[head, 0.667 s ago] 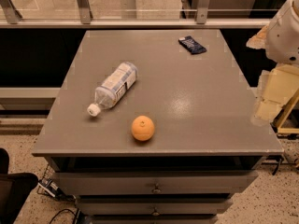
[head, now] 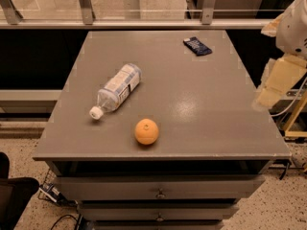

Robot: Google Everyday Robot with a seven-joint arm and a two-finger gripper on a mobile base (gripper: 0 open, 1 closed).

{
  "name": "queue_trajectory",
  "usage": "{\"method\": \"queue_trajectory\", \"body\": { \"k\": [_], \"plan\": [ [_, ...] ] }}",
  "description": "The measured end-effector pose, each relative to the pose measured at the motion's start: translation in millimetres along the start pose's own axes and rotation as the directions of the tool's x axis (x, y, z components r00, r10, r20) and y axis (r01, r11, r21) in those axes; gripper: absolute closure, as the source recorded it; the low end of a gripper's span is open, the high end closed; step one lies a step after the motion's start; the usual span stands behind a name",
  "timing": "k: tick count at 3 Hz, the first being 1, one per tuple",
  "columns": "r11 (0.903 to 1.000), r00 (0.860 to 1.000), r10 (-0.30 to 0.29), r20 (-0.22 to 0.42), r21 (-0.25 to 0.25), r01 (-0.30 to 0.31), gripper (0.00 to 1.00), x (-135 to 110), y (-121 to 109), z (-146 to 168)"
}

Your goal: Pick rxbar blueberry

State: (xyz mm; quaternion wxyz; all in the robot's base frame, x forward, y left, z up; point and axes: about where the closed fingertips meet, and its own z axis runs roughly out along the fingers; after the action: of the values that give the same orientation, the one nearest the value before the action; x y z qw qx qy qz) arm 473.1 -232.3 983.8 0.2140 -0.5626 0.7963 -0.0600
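Note:
The rxbar blueberry (head: pixel 197 46) is a small flat bar in a dark navy wrapper. It lies on the grey table top (head: pixel 201 104) near the far right corner. My gripper (head: pixel 266 96) hangs at the right edge of the view, beside the table's right side. It is nearer to me than the bar and well apart from it, and it holds nothing that I can see. The arm's white and beige housing (head: pixel 293 30) rises above it.
A clear plastic water bottle (head: pixel 116 90) lies on its side left of centre, white cap toward the front left. An orange (head: pixel 146 131) sits near the front edge. Drawers (head: pixel 158 191) are below the top. A metal railing (head: pixel 144 23) runs behind the table.
The gripper at the right edge has shifted slightly upward. The bar, the bottle and the orange have not moved.

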Motion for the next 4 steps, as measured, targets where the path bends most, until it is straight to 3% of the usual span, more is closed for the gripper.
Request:
{"method": "queue_trajectory", "body": {
  "k": [1,2,3,4],
  "plan": [
    [0.9805,0.988,0.122,0.092,0.144,-0.134,0.00,12,-65,18],
    [0.9504,0.960,0.182,0.212,0.212,-0.227,0.00,17,-107,46],
    [0.9243,0.902,0.196,0.385,0.234,-0.301,0.00,-5,-145,76],
    [0.8943,0.817,0.174,0.550,0.259,-0.365,0.00,-36,-181,93]
  ]
}}
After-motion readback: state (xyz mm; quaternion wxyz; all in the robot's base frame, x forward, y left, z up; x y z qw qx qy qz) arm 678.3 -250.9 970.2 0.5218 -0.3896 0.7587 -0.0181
